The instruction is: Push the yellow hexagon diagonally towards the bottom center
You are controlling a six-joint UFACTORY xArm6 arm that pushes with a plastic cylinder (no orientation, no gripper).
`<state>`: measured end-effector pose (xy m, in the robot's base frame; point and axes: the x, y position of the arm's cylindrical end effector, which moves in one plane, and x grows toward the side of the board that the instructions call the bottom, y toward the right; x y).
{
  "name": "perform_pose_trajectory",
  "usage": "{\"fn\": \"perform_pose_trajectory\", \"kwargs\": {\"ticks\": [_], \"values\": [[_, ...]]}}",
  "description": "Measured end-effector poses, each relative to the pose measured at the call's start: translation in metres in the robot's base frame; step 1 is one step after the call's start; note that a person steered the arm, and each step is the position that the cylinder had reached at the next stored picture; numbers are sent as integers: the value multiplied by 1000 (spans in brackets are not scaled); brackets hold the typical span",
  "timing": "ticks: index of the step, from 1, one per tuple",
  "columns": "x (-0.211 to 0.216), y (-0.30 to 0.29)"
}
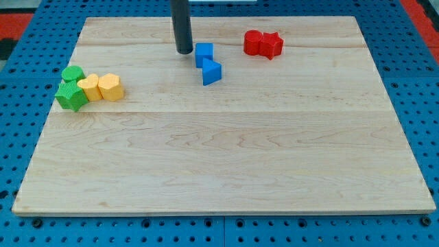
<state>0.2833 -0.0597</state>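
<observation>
The yellow hexagon [110,87] sits at the view's left side of the wooden board [226,158]. A second yellow block [90,88] touches its left side. My tip [183,51] rests on the board near the view's top centre, just left of a blue cube [204,53]. The tip is well to the right of and above the yellow hexagon, apart from it.
A round green block [73,74] and a green star-like block [71,97] touch the yellow pair on the left. A blue triangular block [212,72] lies below the blue cube. Two red blocks [263,44] sit together at the top right.
</observation>
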Motion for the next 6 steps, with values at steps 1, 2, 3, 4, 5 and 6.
{"fn": "perform_pose_trajectory", "kwargs": {"ticks": [1,2,3,4,5,6], "values": [[0,19],[7,32],[33,36],[38,-35],[39,-114],[67,-151]]}}
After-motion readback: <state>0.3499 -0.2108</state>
